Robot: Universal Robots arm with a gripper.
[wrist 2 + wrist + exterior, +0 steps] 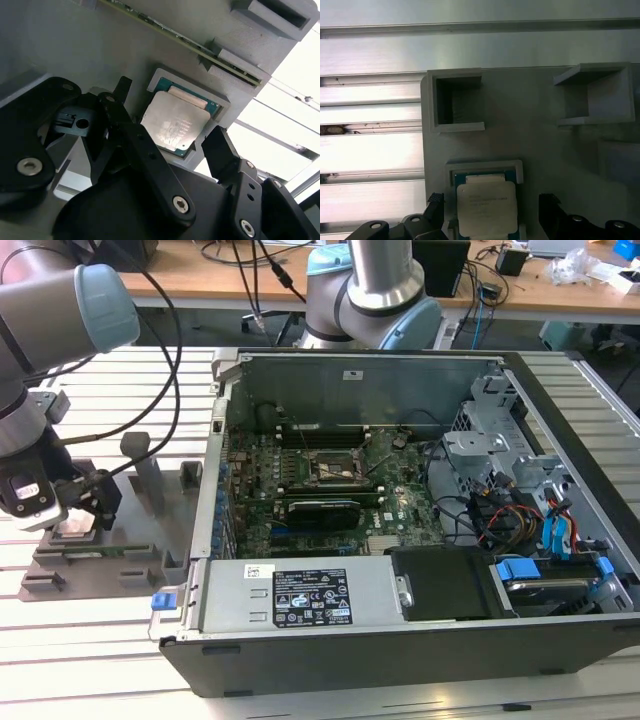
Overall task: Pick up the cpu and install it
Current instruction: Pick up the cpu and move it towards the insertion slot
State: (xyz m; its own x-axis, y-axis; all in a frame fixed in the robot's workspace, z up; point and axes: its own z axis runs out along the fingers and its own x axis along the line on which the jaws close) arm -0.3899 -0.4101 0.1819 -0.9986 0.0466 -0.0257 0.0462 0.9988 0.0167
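Second wrist view: your gripper (170, 111) stood wide open, empty, fingers (220, 147) flanking the cpu (175, 125) seated in its grey holder (161, 76); exterior view, nine o'clock from the computer case (400, 645).

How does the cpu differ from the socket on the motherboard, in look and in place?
The cpu has a pale silver top; the socket is a dark frame. The cpu lies in a gray holder outside the case; the socket sits inside the open case. Both are square and lie flat.

Slatted alu table (80, 665), grey fixture (130, 558) on it, open pc case (400, 650) beside
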